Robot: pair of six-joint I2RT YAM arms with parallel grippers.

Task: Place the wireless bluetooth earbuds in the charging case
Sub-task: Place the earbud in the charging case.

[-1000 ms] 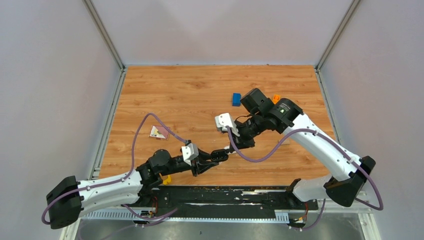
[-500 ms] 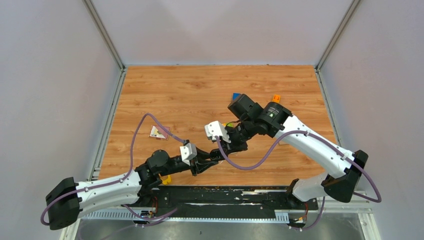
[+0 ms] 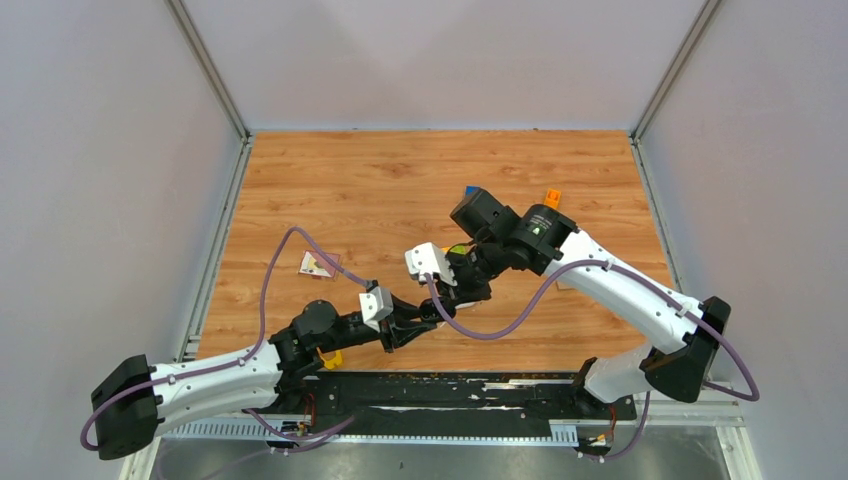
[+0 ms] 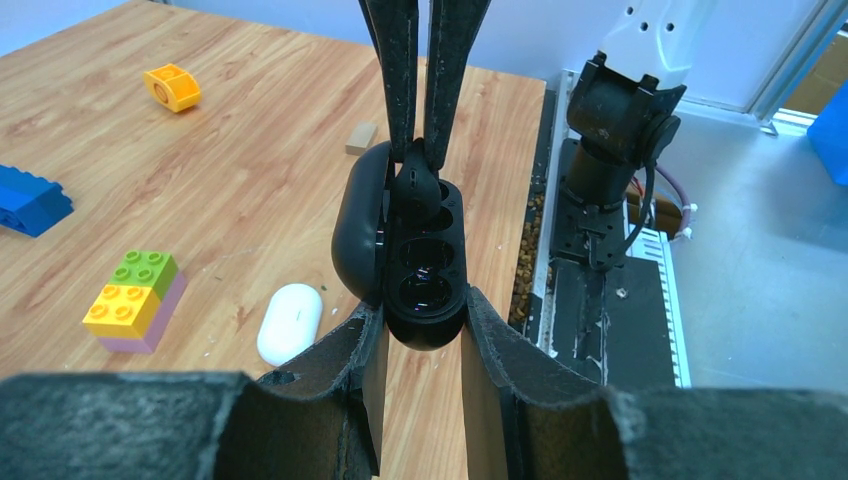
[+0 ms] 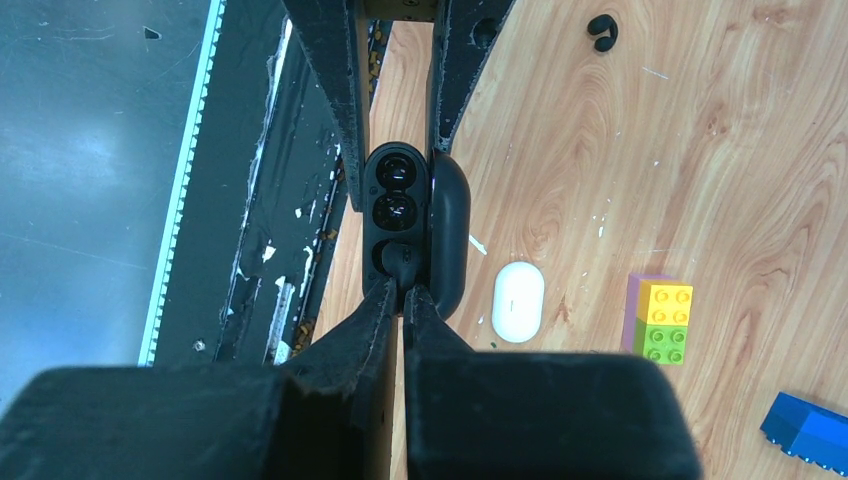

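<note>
My left gripper (image 4: pixel 422 305) is shut on the black charging case (image 4: pixel 425 275), held above the table with its lid (image 4: pixel 358 215) open. Two of its sockets show empty. My right gripper (image 5: pixel 404 287) is shut on a black earbud (image 5: pixel 398 258) and holds it at the case's (image 5: pixel 395 195) end socket. In the left wrist view the right fingers (image 4: pixel 400 90) come down from the top onto that earbud (image 4: pixel 415 185). From above, the two grippers meet, left (image 3: pixel 420 315) and right (image 3: pixel 455 290). A second black earbud (image 5: pixel 601 30) lies on the table. No white earbuds show.
A white oval closed case (image 5: pixel 518 300) lies on the wood below the grippers. Near it stand a yellow-green-purple brick stack (image 5: pixel 660 315), a blue brick (image 5: pixel 805 425), an orange piece (image 4: pixel 172 87) and a small wooden block (image 4: pixel 361 138). A paper scrap (image 3: pixel 318 264) lies left. The black rail (image 3: pixel 450 390) runs along the near edge.
My right arm has swung left and down, bringing its fingers with the earbud onto the case. My left gripper has stayed nearly still with the case.
</note>
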